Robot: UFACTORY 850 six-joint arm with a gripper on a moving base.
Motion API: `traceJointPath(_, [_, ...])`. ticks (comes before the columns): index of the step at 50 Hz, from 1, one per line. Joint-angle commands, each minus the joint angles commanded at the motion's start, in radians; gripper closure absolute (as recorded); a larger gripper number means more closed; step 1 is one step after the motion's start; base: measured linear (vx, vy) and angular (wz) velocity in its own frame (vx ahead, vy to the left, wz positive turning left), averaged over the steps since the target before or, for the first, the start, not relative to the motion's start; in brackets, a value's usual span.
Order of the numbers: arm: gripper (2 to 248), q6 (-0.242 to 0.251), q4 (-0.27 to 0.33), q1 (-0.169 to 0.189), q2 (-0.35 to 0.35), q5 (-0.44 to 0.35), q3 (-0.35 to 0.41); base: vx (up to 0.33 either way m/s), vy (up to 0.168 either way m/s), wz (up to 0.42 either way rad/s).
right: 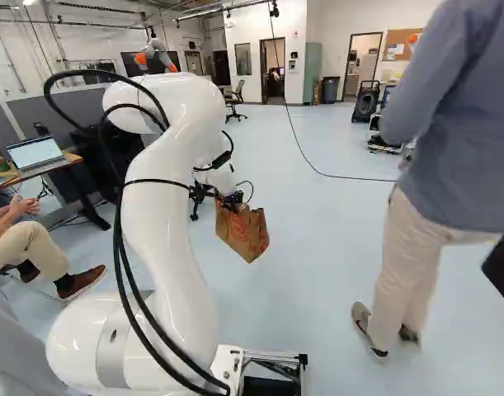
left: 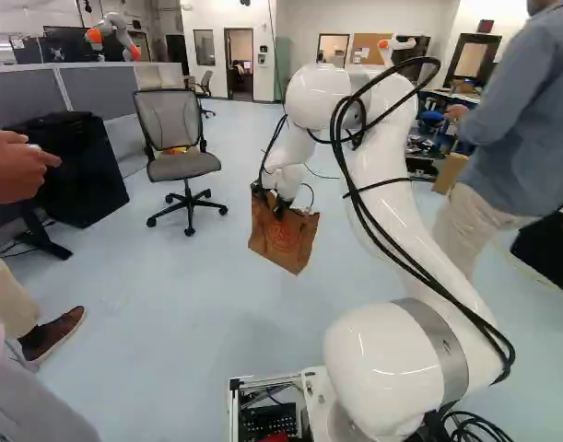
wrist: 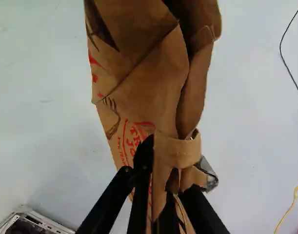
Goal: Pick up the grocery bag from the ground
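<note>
The brown paper grocery bag with red print (left: 283, 238) hangs tilted from my gripper (left: 272, 203), clear of the floor as far as the left base view shows. In the right base view the same bag (right: 243, 234) hangs below the wrist. The wrist view has the bag's paper (wrist: 149, 87) stretching ahead of the gripper (wrist: 163, 190), whose two black fingers close on its upper edge and handle from both sides. The folded paper hides parts of the fingertips.
An office chair (left: 181, 147) stands beyond the bag, left of it in the left base view. A person (right: 433, 165) stands close on the right; another sits at the left by a laptop (right: 37, 153). A thin cable (right: 317, 171) crosses the floor. Another robot (left: 120, 37) is far back.
</note>
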State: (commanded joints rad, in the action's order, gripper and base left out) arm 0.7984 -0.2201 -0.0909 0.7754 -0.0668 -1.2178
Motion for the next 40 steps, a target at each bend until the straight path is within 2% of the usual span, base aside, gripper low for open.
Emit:
traceJointPath(23, [228, 0.000, 0.000, 0.000, -0.132, 0.000, 0.064, 0.000, 0.000, 0.000])
traceJointPath(40, [228, -0.010, 0.003, 0.001, -0.144, -0.011, 0.078, 0.000, 0.000, 0.000])
